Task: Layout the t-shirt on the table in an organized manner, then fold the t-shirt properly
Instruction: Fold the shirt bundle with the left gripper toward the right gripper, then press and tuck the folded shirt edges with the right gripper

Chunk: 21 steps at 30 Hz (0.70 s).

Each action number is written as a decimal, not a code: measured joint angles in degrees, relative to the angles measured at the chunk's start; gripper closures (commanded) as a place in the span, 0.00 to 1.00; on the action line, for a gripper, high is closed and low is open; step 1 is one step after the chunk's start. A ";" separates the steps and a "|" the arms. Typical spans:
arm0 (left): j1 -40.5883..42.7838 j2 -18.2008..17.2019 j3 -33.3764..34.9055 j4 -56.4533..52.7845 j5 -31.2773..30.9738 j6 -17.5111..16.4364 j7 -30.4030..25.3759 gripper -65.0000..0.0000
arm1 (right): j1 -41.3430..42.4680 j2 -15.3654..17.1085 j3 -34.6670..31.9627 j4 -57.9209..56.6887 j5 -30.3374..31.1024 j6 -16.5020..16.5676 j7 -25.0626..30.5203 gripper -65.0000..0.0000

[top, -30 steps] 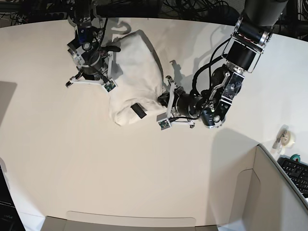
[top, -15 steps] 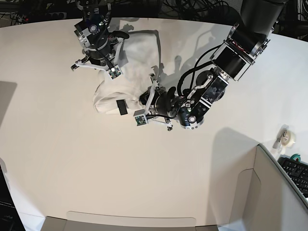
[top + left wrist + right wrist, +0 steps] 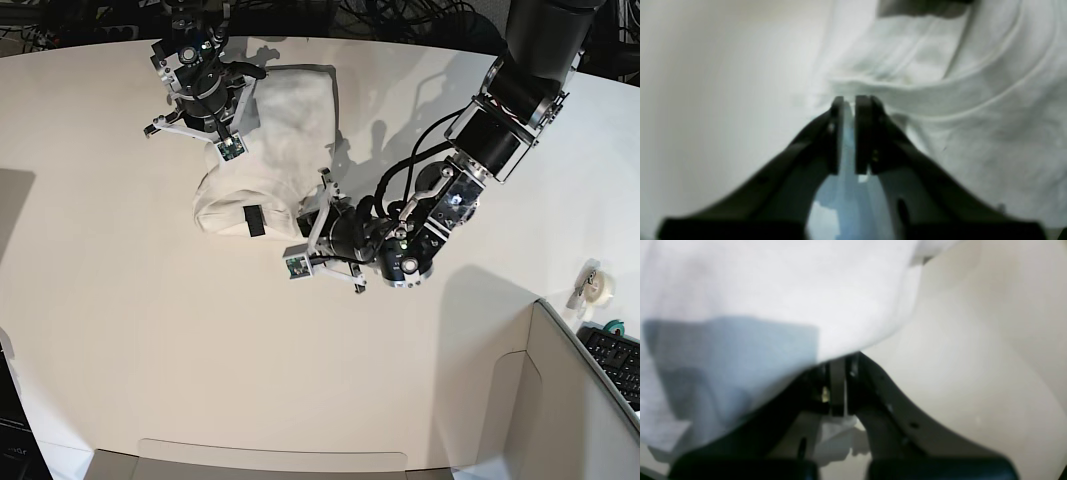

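The white t-shirt point(image 3: 285, 130) lies folded in a rough rectangle on the far part of the table point(image 3: 150, 330), with a small black tag on its near end. My right gripper point(image 3: 245, 78) is at its far left edge. In the right wrist view that gripper point(image 3: 838, 365) is shut, and the t-shirt point(image 3: 773, 283) drapes from its tips over the left finger. My left gripper point(image 3: 308, 218) sits at the shirt's near right edge. In the left wrist view the left gripper point(image 3: 848, 100) shows a narrow gap, with a fold of t-shirt point(image 3: 973, 116) just beyond the tips.
Grey-white box panels point(image 3: 540, 400) stand at the near right corner. A tape roll point(image 3: 597, 287) and a keyboard point(image 3: 615, 360) lie beside them at the right edge. Cables run along the table's far edge.
The left arm has moved left and the right gripper has drawn its edge farther back, so the shirt has shifted left. The left jaws, shut before, have parted a little.
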 measured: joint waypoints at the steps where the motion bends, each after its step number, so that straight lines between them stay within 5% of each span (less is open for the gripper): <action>1: 0.11 0.00 -2.47 1.49 -0.02 -0.02 0.50 0.76 | -0.09 0.00 0.17 0.24 -0.02 0.13 -0.39 1.00; 4: 0.11 0.33 -11.19 6.40 -0.07 -0.04 3.69 0.68 | -0.26 0.02 0.87 1.53 -0.04 0.15 -3.45 1.00; 14: 6.27 0.13 -36.00 18.80 0.02 -0.02 13.64 0.68 | -0.61 0.04 3.04 3.32 -0.09 0.15 -6.25 1.00; 21: 15.82 -4.37 -41.53 27.96 0.04 0.02 15.50 0.68 | 1.92 0.11 11.23 3.54 -0.22 0.37 -6.78 1.00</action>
